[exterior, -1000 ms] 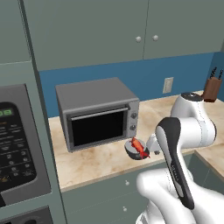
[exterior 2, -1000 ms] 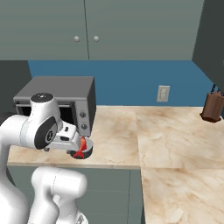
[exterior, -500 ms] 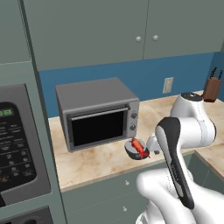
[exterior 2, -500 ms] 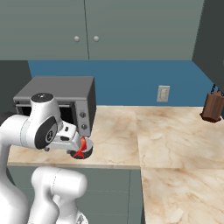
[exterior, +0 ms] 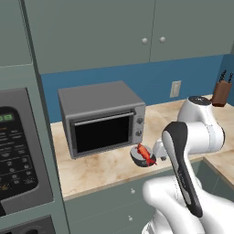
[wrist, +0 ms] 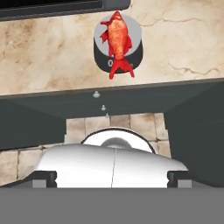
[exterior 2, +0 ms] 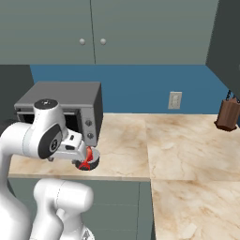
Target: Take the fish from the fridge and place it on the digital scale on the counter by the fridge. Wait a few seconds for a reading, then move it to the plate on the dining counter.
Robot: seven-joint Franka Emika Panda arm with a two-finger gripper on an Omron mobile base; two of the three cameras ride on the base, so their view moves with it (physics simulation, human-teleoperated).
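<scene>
The orange-red fish (wrist: 117,41) lies along the lighter round top of the dark digital scale (wrist: 133,59), its tail hanging over the near rim. The scale (exterior: 136,156) stands on the beige marbled counter (exterior: 100,167) just in front of the microwave's right corner, with the fish (exterior: 145,154) on it. My gripper (exterior 2: 75,149) hovers just short of the fish (exterior 2: 86,160), pulled back over the counter's front edge. It is open: the fingertips (wrist: 44,177) stand far apart and hold nothing.
The grey microwave (exterior: 100,119) sits right behind the scale. A tall grey unit with a control panel (exterior: 18,146) borders the counter on the left. A knife block (exterior 2: 228,115) stands far right. Wall cabinets (exterior 2: 93,28) hang overhead.
</scene>
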